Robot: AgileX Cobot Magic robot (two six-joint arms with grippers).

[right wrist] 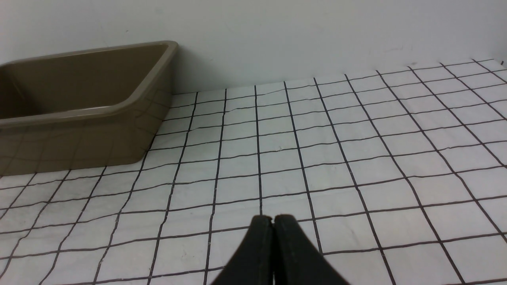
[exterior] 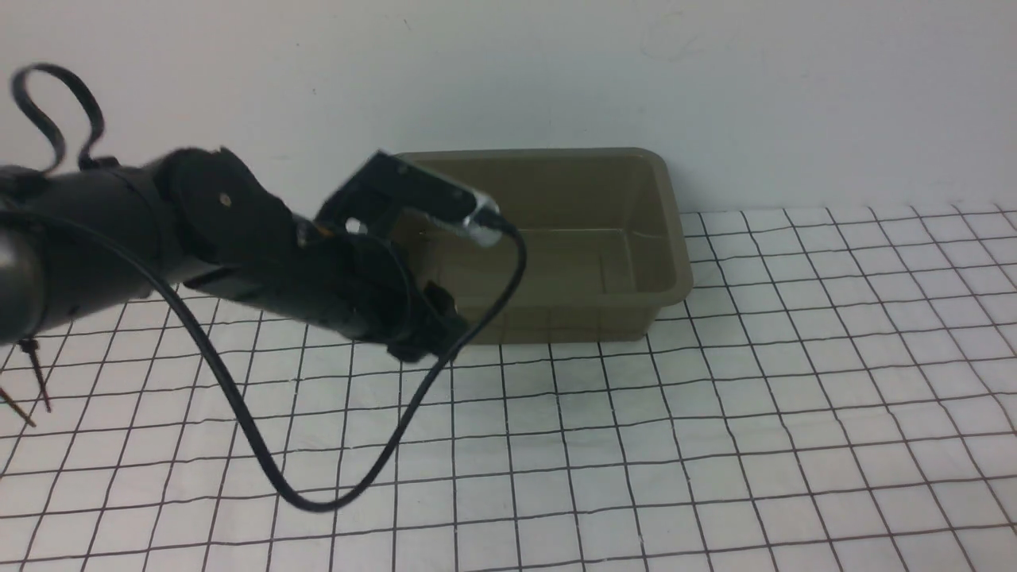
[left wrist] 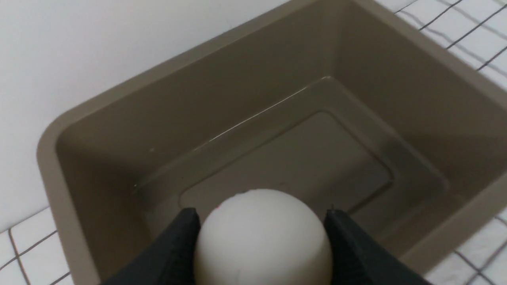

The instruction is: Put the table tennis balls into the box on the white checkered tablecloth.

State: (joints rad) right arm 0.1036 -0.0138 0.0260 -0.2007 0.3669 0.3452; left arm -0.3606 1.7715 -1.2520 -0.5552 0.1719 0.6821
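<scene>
White ball (left wrist: 263,241) between the fingertips of the left claw (left wrist: 262,239), clamped, olive-brown box (left wrist: 253,158) beyond

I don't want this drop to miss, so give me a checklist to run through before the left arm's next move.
1. White matte ball gripped between the left gripper's dark fingertips: ok.
2. Ball over the opening of the olive-brown plastic box: cannot tell; the wrist view shows the box behind it, but depth is unclear.
3. Box upright on the white, black-lined checkered tablecloth: ok.
4. Black cable looping from the left arm free of the box rim: cannot tell.
5. Right gripper shut and away from the box: ok.
</scene>
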